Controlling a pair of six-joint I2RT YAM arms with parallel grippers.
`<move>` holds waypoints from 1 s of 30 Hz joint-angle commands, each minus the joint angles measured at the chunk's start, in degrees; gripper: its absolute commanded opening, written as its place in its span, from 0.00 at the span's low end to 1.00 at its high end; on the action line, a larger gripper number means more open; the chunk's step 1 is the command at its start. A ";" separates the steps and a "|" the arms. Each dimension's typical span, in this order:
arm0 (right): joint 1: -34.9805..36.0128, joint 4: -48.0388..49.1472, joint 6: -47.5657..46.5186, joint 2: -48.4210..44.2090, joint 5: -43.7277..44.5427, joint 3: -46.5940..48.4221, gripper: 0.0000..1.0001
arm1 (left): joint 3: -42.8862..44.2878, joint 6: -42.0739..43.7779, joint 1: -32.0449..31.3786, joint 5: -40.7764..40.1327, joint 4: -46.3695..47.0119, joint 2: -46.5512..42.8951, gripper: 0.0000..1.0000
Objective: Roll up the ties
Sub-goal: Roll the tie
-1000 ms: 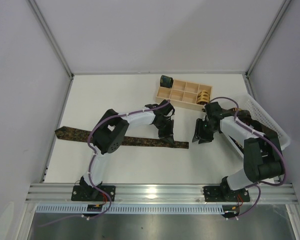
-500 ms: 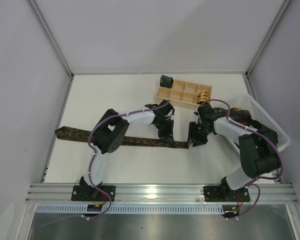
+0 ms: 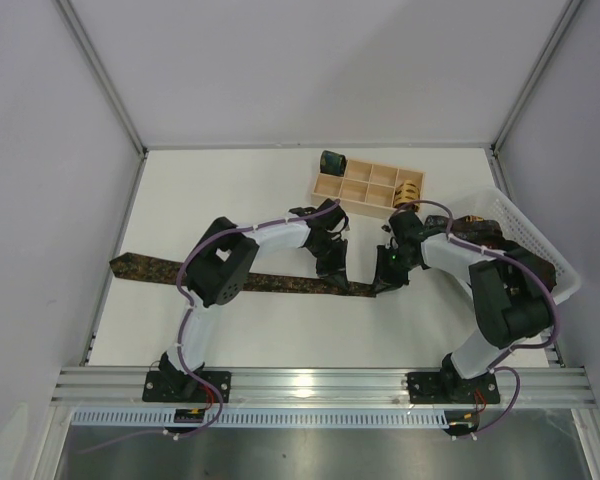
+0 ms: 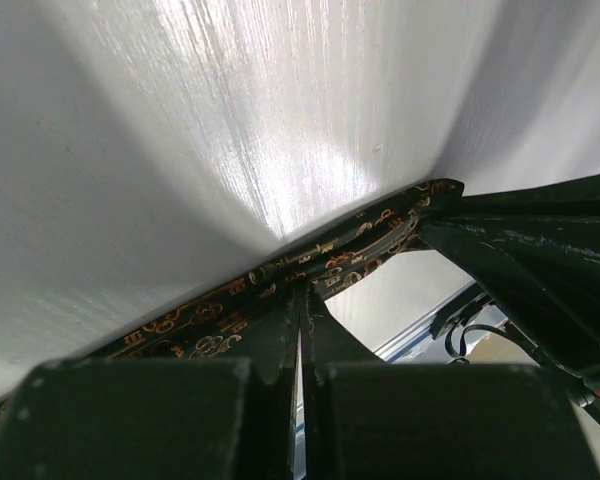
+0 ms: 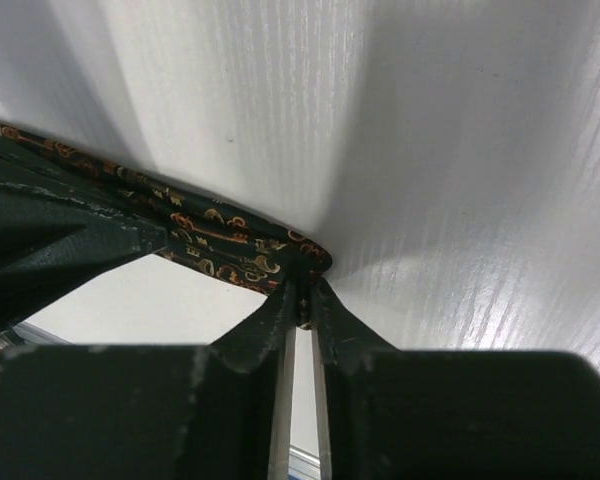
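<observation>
— White tabletop (image 3: 230,200), two arms reaching in. Where is the tie?
— The tie (image 3: 270,281) lies flat, stretched from the table's left edge toward the centre.
— And the claws?
— The left gripper (image 3: 335,272) pinches the cloth near its right end. The right gripper (image 3: 383,283) is clamped on the very tip, just beside it.

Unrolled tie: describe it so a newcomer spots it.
On the table, nearer the arms than the tray, a long dark patterned tie runs from the left edge to the middle, where the left gripper and right gripper pinch its end. Unlike the green coil and gold coil at the tray, it lies flat.
</observation>
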 commanded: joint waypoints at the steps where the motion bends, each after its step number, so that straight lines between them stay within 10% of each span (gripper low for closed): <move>1: 0.58 0.83 0.60 -2.96 -0.68 0.05 0.13 | 1.21 2.54 0.60 -2.98 -2.22 1.97 0.00; 6: 1.10 0.13 1.75 -7.19 -3.93 0.58 0.00 | 1.12 2.90 0.68 -2.89 -2.48 2.32 0.01; 30: 1.72 5.84 14.05 -9.22 -13.42 2.60 0.00 | 3.57 4.48 0.69 -4.82 -5.91 4.08 0.00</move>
